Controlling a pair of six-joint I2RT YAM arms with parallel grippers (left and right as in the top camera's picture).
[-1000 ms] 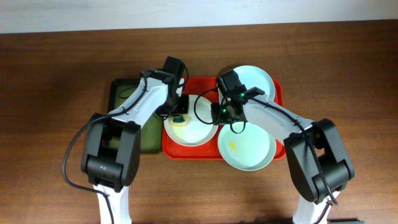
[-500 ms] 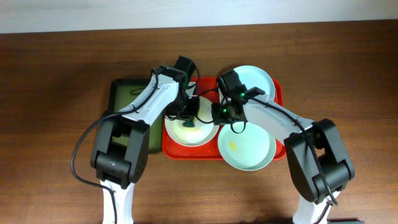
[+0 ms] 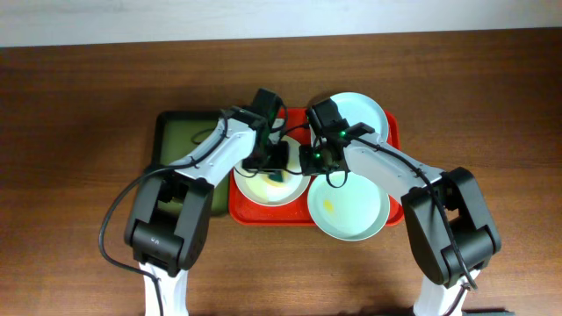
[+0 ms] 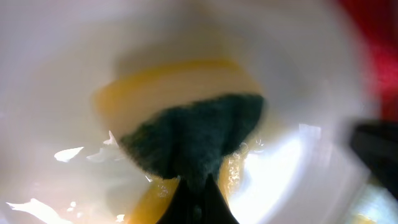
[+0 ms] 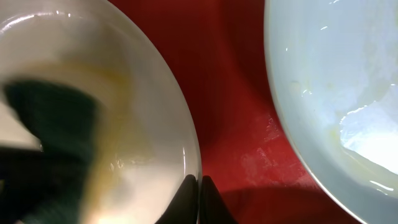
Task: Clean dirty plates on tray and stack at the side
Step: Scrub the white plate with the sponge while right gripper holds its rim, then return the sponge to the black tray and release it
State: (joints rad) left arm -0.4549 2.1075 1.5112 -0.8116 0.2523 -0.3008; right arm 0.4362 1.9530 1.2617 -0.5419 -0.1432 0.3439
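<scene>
The white-cream plate (image 3: 260, 190) lies at the left of the red tray (image 3: 393, 133). My left gripper (image 3: 275, 169) is shut on a dark green sponge (image 4: 196, 140) and presses it on a yellow smear (image 4: 155, 76) inside that plate (image 4: 56, 74). My right gripper (image 3: 308, 164) is shut on the right rim of the same plate (image 5: 134, 124). A pale blue plate (image 3: 360, 111) lies at the tray's back right. Another (image 3: 356, 211), with a yellow smear, lies at the front right.
A dark green tray (image 3: 171, 140) stands left of the red tray, partly under my left arm. Brown wooden table (image 3: 70, 158) lies all around. The red tray floor (image 5: 230, 106) shows between the plates.
My left gripper has carried the sponge rightward across the white plate, from its left part toward its right rim. My right gripper has stayed on the rim.
</scene>
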